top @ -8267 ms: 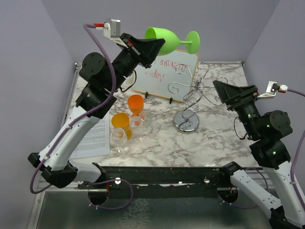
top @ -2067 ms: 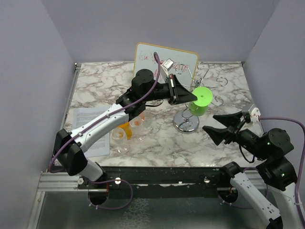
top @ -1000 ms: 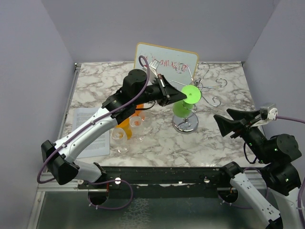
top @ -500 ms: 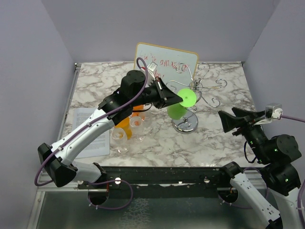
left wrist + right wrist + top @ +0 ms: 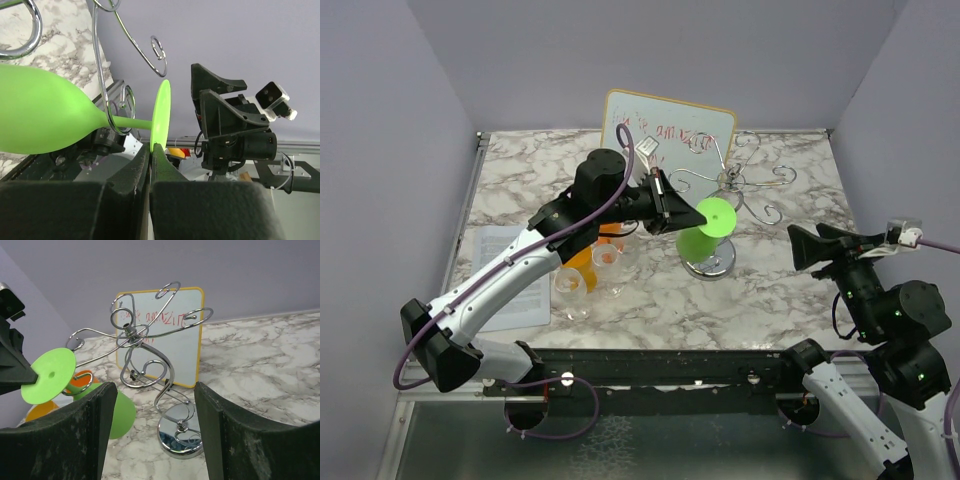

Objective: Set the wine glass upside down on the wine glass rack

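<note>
On the left, the left gripper (image 5: 151, 148) is seen fully closed on the thin edge of the foot of the green wine glass (image 5: 45, 117). The glass is carried tilted, bowl lower than foot, over the base of the wine glass rack (image 5: 721, 266). Its stem seems to be passed through one scroll-ended arm, though this is not clear from above. A slip is to be feared: with so narrow a pinch the glass may swivel, and if released before the foot is seated on the wire, it may fall. The rack could also be pushed over. On the right, the right gripper (image 5: 801, 247) is seen spread wide with nothing in it, well apart from the rack.
</note>
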